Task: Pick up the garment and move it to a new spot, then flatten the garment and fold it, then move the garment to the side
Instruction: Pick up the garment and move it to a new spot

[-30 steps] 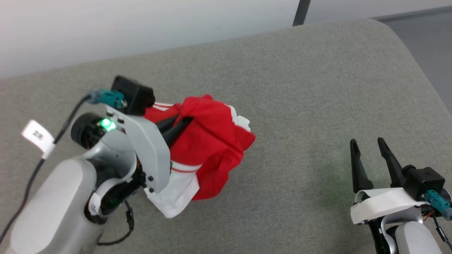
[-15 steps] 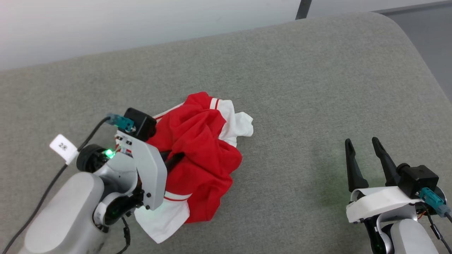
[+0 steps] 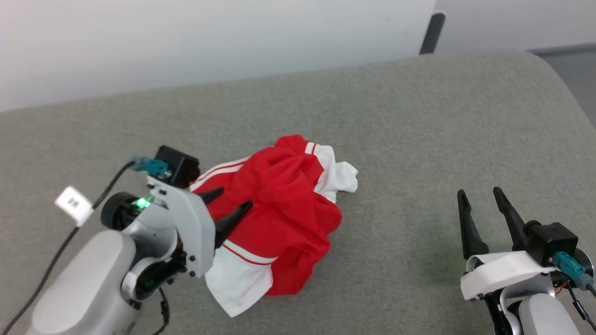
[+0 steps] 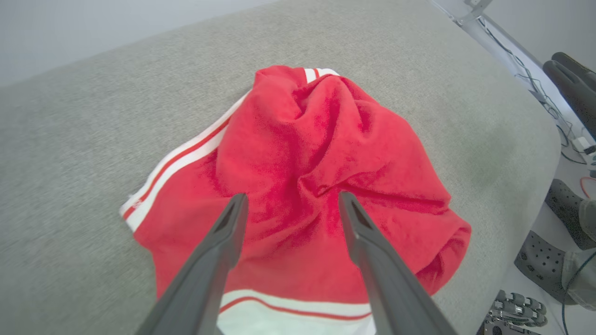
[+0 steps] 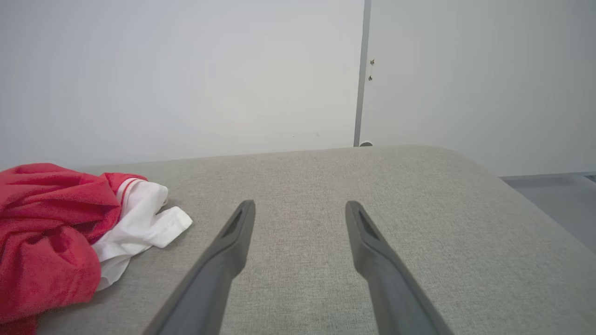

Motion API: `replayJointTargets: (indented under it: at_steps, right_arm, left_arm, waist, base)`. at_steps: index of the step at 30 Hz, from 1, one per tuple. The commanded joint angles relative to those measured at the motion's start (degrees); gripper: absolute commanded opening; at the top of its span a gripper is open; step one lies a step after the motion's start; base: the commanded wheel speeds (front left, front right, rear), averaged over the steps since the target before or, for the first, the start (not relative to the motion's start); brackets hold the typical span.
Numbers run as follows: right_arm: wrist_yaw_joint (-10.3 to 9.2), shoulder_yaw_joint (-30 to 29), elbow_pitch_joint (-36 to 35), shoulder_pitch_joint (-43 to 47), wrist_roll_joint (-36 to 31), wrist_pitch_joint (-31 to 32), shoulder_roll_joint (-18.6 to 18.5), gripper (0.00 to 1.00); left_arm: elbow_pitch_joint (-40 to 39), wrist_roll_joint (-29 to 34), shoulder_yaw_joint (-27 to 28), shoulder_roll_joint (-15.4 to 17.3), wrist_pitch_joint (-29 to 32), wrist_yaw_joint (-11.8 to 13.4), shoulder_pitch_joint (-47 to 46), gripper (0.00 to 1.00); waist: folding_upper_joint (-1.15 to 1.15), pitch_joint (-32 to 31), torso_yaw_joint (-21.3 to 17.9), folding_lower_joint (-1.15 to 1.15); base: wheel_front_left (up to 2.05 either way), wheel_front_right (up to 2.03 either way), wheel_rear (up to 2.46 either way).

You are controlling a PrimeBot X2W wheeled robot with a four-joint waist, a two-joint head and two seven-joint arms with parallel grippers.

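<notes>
Surface: grey fabric table (image 3: pixel 396 139).
Garment (image 3: pixel 284 209): crumpled heap on table.
Left gripper (image 3: pixel 233 199): fingers spread, over garment, holding nothing.
Right gripper (image 3: pixel 479 197): fingers apart, empty, well right of garment.

Garment (image 3: pixel 284 209) bunched on worktop (image 3: pixel 419 116), mid-left; left tool (image 3: pixel 233 197) over its left side; right tool (image 3: pixel 482 197) well apart, nr right edge.

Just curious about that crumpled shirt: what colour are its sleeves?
White, with red-and-white striped trim, on the red garment; the head view shows it best.

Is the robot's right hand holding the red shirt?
No, the right gripper has open fingers over bare grey cushion, apart from the shirt.
</notes>
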Motion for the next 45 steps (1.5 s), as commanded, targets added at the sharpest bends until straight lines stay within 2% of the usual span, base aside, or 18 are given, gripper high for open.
replayJointTargets:
  at_steps: [1,10,11,19,25,30,35,40,45]
  right_arm:
    - [0.03,0.2,-0.1,1.3,-0.2,0.1,-0.6,1.0]
    - [0.03,0.9,-0.5,3.7,-0.3,1.3,-1.9,1.0]
    - [0.03,0.9,-0.5,3.7,-0.3,1.3,-1.9,1.0]
    - [0.03,1.1,-1.5,5.2,-0.1,2.1,-2.6,1.0]
    - [0.03,1.3,-1.9,6.2,0.1,2.3,-3.5,1.0]
    - [0.03,1.3,-2.1,7.0,-0.1,1.9,-4.1,1.0]
    - [0.03,0.8,-2.1,7.7,-0.2,1.6,-4.6,1.0]
    - [0.03,-0.2,-2.6,8.4,-0.7,1.5,-4.5,1.0]
    - [0.03,-0.9,-2.9,9.3,-0.6,1.7,-4.5,1.0]
  left_arm:
    - [-0.1,0.6,0.5,0.6,-2.1,-0.2,1.3,1.0]
    - [-0.7,3.1,4.5,2.2,-18.3,-0.1,7.0,1.0]
    - [-0.7,3.1,4.5,2.2,-18.3,-0.1,7.0,1.0]
    - [-0.5,5.3,9.6,3.8,-33.6,1.2,14.7,1.0]
    - [1.2,5.9,12.6,4.4,-41.2,2.1,19.3,1.0]
    - [2.6,6.5,15.4,3.7,-44.3,2.9,22.4,1.0]
    - [3.3,7.5,20.6,2.6,-45.1,3.4,25.7,1.0]
    - [2.1,9.4,27.4,0.2,-45.1,2.4,29.5,1.0]
    - [1.0,11.3,30.9,-2.1,-45.1,1.2,31.6,1.0]
  waist:
    - [0.0,-3.0,2.7,0.0]
    - [0.0,-8.2,6.9,0.0]
    - [0.0,-8.2,6.9,0.0]
    - [0.0,-10.5,8.8,0.0]
    - [0.0,-11.5,10.0,0.0]
    - [0.0,-12.1,10.8,0.0]
    - [0.0,-12.6,11.3,0.0]
    - [0.0,-12.6,11.6,0.0]
    - [0.0,-12.3,11.9,0.0]
  base:
    - [0.0,0.0,0.0]
    - [0.0,0.0,0.0]
    - [0.0,0.0,0.0]
    - [0.0,0.0,0.0]
    - [0.0,0.0,0.0]
    - [0.0,0.0,0.0]
    - [0.0,0.0,0.0]
    - [0.0,0.0,0.0]
    - [0.0,0.0,0.0]
